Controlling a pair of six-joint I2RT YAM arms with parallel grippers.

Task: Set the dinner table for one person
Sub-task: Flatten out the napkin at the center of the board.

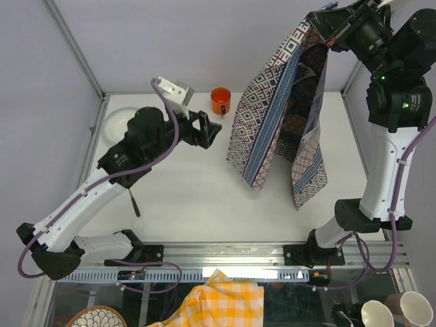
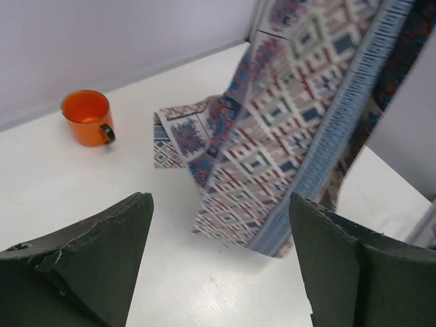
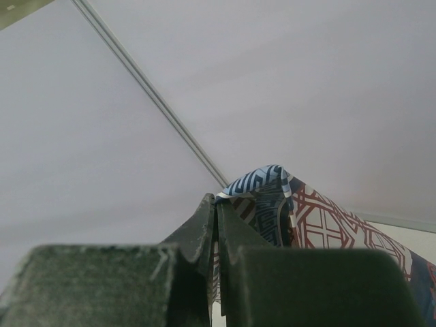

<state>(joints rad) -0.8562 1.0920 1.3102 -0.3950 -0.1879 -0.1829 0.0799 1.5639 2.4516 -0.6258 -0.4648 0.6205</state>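
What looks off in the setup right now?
The patterned cloth isn't laid flat: it hangs doubled over from the shut right gripper, high above the table, with its lower corners down near the surface. The left gripper is open and empty, facing it. The orange mug stands upright; nothing spilled.

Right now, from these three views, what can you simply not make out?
Top view: part of the dinner table is hidden behind the hanging cloth.
Top view: the white dish at far left is partly covered by the left arm.
Top view: a thin dark item beside that arm is too small to identify.
Top view: a pale cup is cut off by the bottom edge.
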